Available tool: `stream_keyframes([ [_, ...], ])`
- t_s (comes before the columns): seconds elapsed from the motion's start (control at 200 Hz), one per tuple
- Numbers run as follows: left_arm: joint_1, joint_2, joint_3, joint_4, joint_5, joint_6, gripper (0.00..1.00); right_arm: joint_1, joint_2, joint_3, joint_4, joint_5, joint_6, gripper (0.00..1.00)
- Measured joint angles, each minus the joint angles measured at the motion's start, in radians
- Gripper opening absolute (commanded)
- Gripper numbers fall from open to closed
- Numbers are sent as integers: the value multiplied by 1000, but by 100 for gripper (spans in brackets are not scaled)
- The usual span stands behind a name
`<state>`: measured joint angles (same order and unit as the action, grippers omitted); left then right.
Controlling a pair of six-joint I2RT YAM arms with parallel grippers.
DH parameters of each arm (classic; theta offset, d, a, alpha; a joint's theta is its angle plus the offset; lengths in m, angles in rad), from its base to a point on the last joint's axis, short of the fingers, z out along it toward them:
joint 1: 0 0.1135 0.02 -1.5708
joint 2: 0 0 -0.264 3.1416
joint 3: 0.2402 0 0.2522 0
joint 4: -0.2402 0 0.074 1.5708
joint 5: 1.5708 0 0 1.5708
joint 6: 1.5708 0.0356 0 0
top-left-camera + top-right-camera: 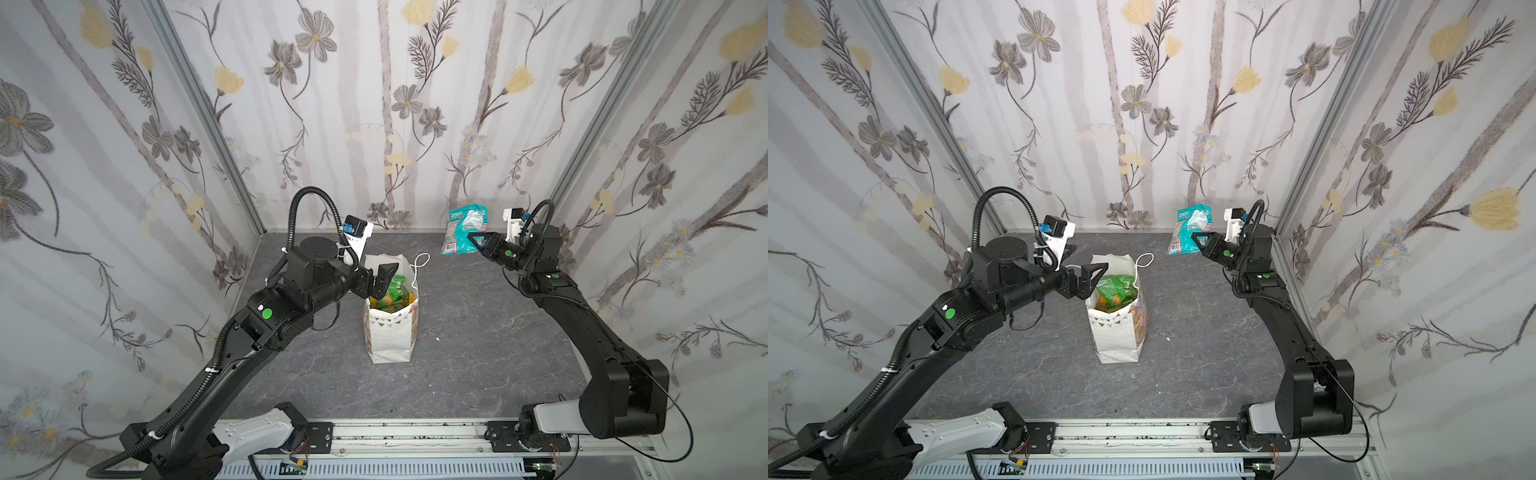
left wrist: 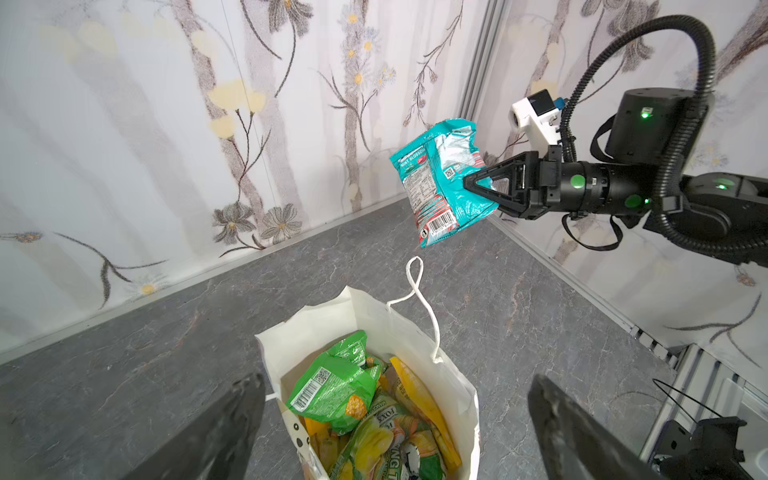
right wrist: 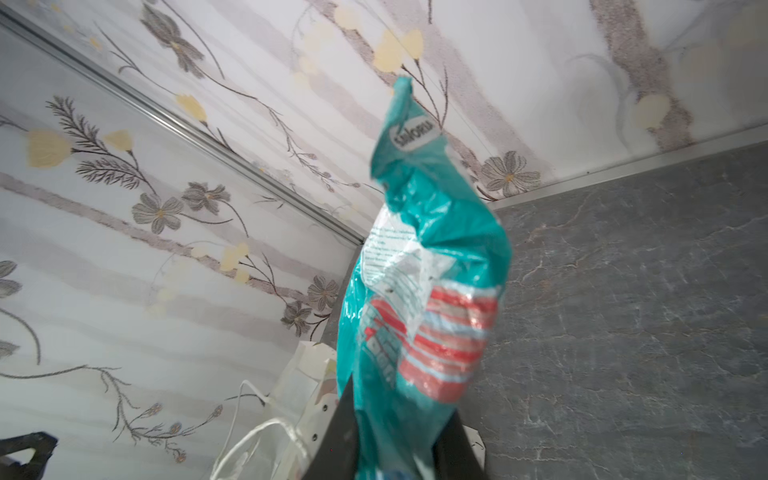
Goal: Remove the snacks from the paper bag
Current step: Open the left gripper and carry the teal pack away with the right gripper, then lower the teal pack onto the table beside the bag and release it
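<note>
My right claw [image 1: 474,242] grasps the teal packet [image 1: 462,227] in the air over the bench's [image 1: 478,353] far right corner. My left claw [image 1: 381,281] gapes wide at the rim of the paper bag [image 1: 390,336], mid-bench. One snack is out; green packets [image 2: 332,386] and a yellow packet [image 2: 415,395] lie inside.

The paper bag [image 1: 390,338] is stood upright at the middle of the table [image 1: 478,365]; snack packets [image 1: 392,293] are packed inside it; the Mint Blossom packet [image 1: 462,228] is held aloft by the right gripper [image 1: 473,240], behind and right of the bag.
</note>
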<state>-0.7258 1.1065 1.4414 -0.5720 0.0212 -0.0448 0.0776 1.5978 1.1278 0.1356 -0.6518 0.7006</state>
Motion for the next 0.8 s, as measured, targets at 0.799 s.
stream_keyframes([
  [0.799, 0, -4, -40, -97, 3, -50, 100, -51, 748, 477, -175, -32, -47, 4],
])
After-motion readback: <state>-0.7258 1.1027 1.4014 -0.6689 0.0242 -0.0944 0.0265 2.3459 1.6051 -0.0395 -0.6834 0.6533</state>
